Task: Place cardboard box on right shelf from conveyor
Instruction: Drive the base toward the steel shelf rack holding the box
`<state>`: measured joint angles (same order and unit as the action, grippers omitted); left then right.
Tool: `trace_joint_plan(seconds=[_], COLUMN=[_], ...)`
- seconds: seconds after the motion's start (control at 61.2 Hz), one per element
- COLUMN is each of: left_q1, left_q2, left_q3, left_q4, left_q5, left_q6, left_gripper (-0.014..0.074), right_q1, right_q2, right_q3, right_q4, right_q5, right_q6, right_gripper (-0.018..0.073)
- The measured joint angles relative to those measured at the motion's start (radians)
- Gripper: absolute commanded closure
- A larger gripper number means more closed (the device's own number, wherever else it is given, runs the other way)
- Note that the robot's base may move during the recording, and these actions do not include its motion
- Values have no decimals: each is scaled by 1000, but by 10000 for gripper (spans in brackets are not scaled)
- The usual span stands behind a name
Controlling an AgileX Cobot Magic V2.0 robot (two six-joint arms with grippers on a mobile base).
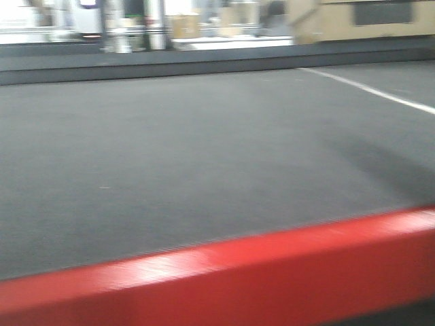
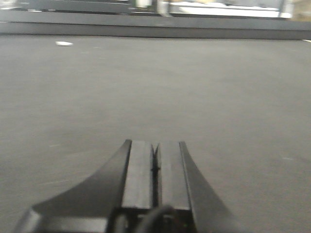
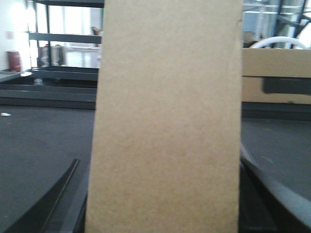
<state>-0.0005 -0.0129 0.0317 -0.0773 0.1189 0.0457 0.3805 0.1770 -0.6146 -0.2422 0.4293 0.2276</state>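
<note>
The cardboard box (image 3: 167, 121), plain tan and standing on end, fills the middle of the right wrist view. My right gripper (image 3: 160, 165) is shut on it, one dark finger (image 3: 73, 194) on each side. Behind and below it lies the dark grey conveyor (image 3: 43, 141). My left gripper (image 2: 155, 145) is shut with nothing between its pads, low over the belt (image 2: 146, 82). The front view shows only the conveyor (image 1: 204, 149) and its red front edge (image 1: 238, 272), with neither gripper in it. The right shelf is out of view.
A large tan carton (image 3: 277, 73) with a dark slot stands beyond the belt on the right. Dark rack shelves (image 3: 63, 39) stand at the far left. A small white scrap (image 2: 64, 43) lies on the belt. A white line (image 1: 374, 92) crosses the far right.
</note>
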Motion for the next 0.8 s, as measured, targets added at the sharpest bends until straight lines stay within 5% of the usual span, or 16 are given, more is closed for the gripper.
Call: trace_joint_plan(seconds=[0.801], left_q1=[0], left_q2=[0], left_q3=[0], left_q4=[0], left_q5=[0], left_q6=[0], left_gripper=[713], right_q1=[0], right_q2=[0], right_q3=[0], right_q4=[-1], right_q5=[0], right_q6=[0], right_gripper=[282])
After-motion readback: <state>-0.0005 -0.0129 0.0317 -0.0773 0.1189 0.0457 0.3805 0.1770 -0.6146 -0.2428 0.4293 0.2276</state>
